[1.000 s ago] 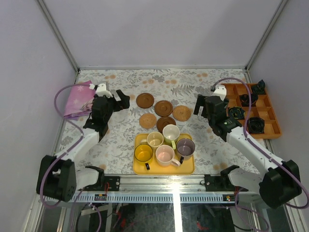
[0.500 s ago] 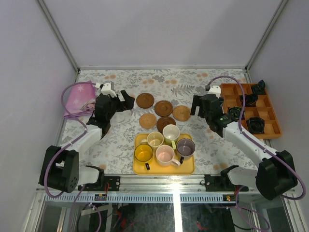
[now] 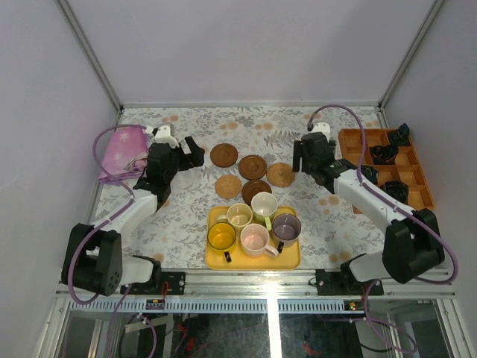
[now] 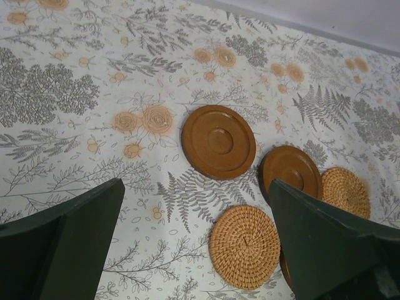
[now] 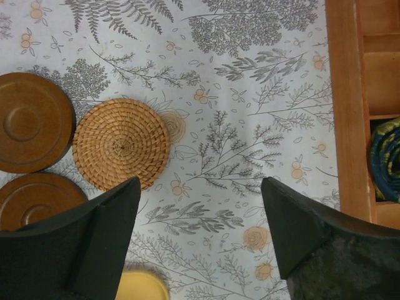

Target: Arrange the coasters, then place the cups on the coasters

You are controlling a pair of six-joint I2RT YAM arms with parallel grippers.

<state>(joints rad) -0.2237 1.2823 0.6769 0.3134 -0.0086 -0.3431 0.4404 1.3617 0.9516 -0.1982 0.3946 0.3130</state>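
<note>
Both arms are hovering over the floral tablecloth (image 3: 186, 216) beside the coasters (image 3: 252, 166); I'm judging the arranging step as not yet started. The left gripper (image 3: 192, 155) is standing wide open and holding nothing. In its wrist view the far-left dark coaster (image 4: 219, 142) is lying ahead, roughly in line with the gap. The right gripper (image 3: 302, 160) is open too, with nothing between the jaws. The right tan coaster (image 5: 122, 144) is sitting off toward one finger, not centred. Five coasters are bunching mid-table, three dark and two tan, some nearly touching. The nearest dark coaster (image 3: 256, 191) is sitting right against the yellow tray (image 3: 253, 262). All five cups (image 3: 254, 239) are waiting on that tray.

To do this well, the right arm should be shifting sideways until the tan disc is centred in the gap before dropping. The discs are thin and flat, so the fingertips need to be going right down to the cloth and pinching across the rim. The woven one is probably gripping easier than the smooth dark ones. Spread them well apart and clear of the tray, so cups and fingers fit later. The risk is nudging the neighbouring dark coaster (image 5: 31, 122) just beside it.
</note>
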